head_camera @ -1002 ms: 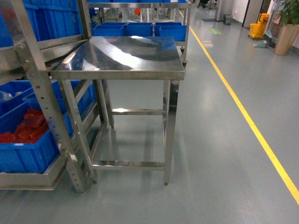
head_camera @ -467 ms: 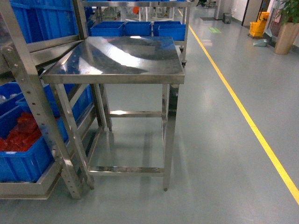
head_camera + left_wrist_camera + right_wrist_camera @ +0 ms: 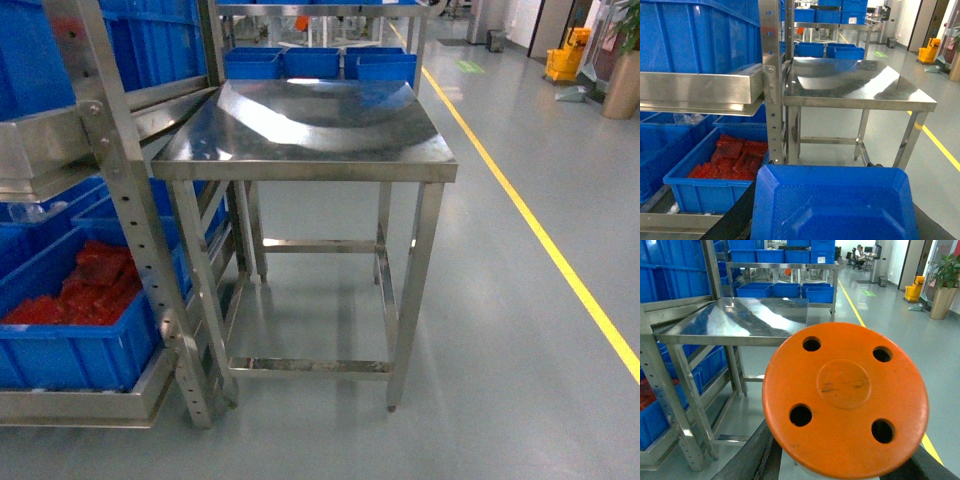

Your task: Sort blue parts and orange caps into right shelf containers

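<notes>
The bare stainless-steel worktop (image 3: 310, 125) fills the frame's centre, its front edge toward the camera, with open grey floor (image 3: 500, 300) to its right up to a yellow line (image 3: 540, 240). At lower left, glossy red pieces (image 3: 85, 290) lie in a ribbed blue plastic crate (image 3: 70, 350) on the steel rack (image 3: 120, 200). Neither end effector shows – both are partly open – though a blue tray (image 3: 832, 205) and an orange four-holed disc (image 3: 845, 400) fill the wrist views' lower halves.

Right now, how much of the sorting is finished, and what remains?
Done: nothing that can be seen; a blue crate on the low shelf holds a heap of other, red pieces. In hand: a blue part fills the left wrist view and an orange disc with four holes fills the right wrist view. Both seem to be carried, but the grips are hidden. Left: neither piece is in a crate yet.
</notes>
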{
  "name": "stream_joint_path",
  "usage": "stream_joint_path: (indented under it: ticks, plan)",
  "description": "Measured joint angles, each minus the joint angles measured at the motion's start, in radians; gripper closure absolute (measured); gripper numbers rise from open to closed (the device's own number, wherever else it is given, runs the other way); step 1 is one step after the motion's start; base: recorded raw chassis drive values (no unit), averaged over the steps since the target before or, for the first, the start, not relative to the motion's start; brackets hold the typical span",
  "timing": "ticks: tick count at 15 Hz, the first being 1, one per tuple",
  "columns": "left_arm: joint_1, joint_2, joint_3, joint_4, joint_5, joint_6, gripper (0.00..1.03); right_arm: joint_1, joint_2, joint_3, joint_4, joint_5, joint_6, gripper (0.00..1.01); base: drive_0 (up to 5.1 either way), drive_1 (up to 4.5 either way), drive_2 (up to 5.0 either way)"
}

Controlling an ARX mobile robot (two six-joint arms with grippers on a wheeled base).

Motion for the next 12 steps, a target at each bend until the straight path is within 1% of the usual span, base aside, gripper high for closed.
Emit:
stream_joint_path:
  ticks: [6,12]
  plan:
    - [0.0,0.0,0.0,-0.002,0.0,0.0,0.61,0.0,0.0,0.0,-0.003,0.0,0.0,0.58,0.0,4.27,-4.3]
    - [0.0,0.0,0.0,0.0,-0.001,0.0,0.61,0.0,0.0,0.0,0.002,0.0,0.0,0.58,-5.0,2.44,2.4]
